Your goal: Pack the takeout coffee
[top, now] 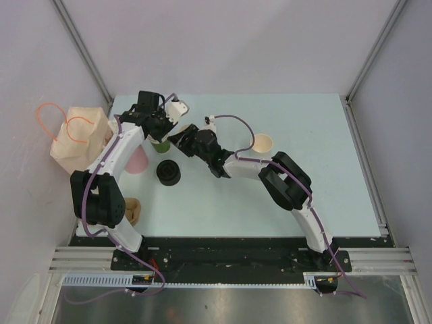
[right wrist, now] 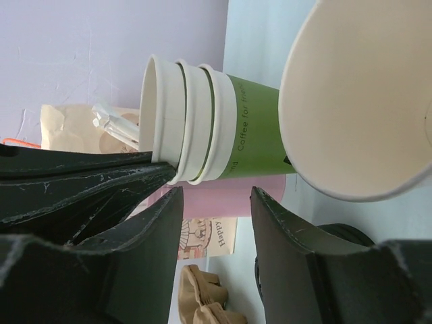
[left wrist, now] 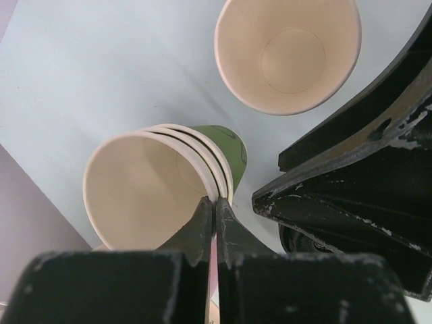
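Observation:
A stack of three nested green-sided paper cups (top: 160,146) (left wrist: 145,185) (right wrist: 223,131) stands at the back left of the table. My left gripper (top: 159,132) (left wrist: 214,201) is shut on the rim of the topmost cup, one finger inside and one outside. My right gripper (top: 177,139) (right wrist: 214,202) is open just beside the stack's rims, with nothing between its fingers. A second, lidless paper cup (top: 262,143) (left wrist: 287,54) (right wrist: 364,101) stands to the right, cream inside. Black lids (top: 169,172) lie in front of the stack.
A pink cup (top: 137,160) (right wrist: 223,197) stands just left of the stack. The beige paper bag (top: 77,135) with orange handles sits on the table at its left edge. A brown folded carrier (top: 133,210) (right wrist: 202,300) lies at the near left.

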Available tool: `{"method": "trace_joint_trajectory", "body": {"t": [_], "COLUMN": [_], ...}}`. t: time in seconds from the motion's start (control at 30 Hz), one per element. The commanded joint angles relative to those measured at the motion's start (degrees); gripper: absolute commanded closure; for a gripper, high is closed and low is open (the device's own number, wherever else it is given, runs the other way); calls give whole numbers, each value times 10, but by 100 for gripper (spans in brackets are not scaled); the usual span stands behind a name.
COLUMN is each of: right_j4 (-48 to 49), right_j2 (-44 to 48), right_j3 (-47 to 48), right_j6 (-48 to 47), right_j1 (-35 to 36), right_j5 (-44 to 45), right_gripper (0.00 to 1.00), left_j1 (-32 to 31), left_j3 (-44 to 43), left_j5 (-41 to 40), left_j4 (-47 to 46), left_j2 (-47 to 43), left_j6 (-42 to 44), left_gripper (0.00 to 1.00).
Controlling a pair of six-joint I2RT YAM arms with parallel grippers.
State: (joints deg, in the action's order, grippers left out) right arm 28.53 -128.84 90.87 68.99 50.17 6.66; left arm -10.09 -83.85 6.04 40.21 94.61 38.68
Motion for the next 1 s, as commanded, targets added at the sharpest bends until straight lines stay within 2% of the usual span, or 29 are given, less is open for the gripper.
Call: {"method": "trace_joint_trajectory", "body": {"t": [0.0,0.43,0.97], "right_j4": [11,-26,-45], "right_j2": [1,-47,-60], "right_j3": [26,95,99], "right_j6": [20,34,47], "right_j1": [-6,-10,-11], "right_j5": [8,5,8], "right_gripper": [51,52,55], "left_j1": [3,2,2], "left_j3": [-13,-6,-8], "left_j5": [-8,12,27], "left_j4": [-7,-7,-6], "left_j2": [-19,-21,-37], "left_j6": [17,11,14], "left_gripper": [100,100,100]}}
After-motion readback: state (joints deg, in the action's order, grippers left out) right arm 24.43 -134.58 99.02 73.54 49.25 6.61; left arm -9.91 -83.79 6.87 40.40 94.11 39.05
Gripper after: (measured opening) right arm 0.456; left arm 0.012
